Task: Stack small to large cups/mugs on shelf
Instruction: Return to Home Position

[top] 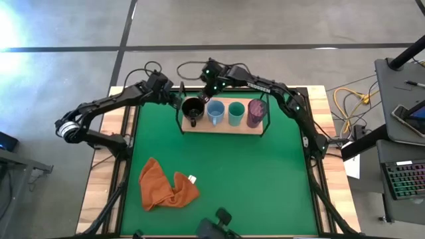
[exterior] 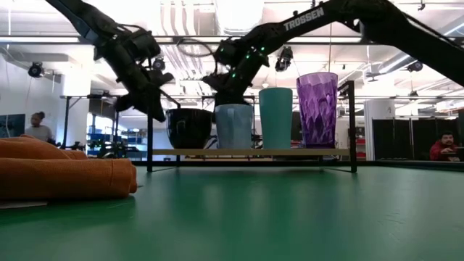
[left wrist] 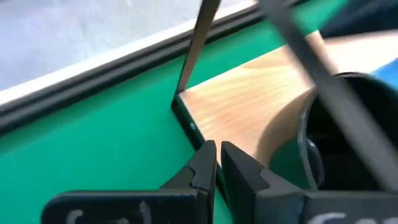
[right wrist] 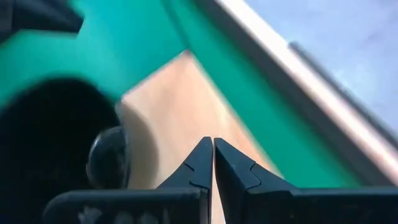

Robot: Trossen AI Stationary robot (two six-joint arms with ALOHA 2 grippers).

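The shelf [top: 222,127], a light wooden board in a thin black frame, stands at the far middle of the green mat. On it, from left to right, stand a black mug [top: 192,109], a light blue mug [top: 215,111], a teal cup [top: 236,113] and a purple tumbler [top: 256,111], each upright on its base. My left gripper [top: 176,101] is shut and empty at the shelf's far left corner [left wrist: 186,118], beside the black mug [left wrist: 354,143]. My right gripper [top: 211,93] is shut and empty, just behind and above the black and light blue mugs [exterior: 233,125].
An orange cloth [top: 166,184] lies crumpled on the mat's near left part. The shelf's black frame posts [exterior: 353,123] rise beside the cups. The mat [top: 265,179] lies bare near the shelf's front. People show in the room beyond the table [exterior: 444,145].
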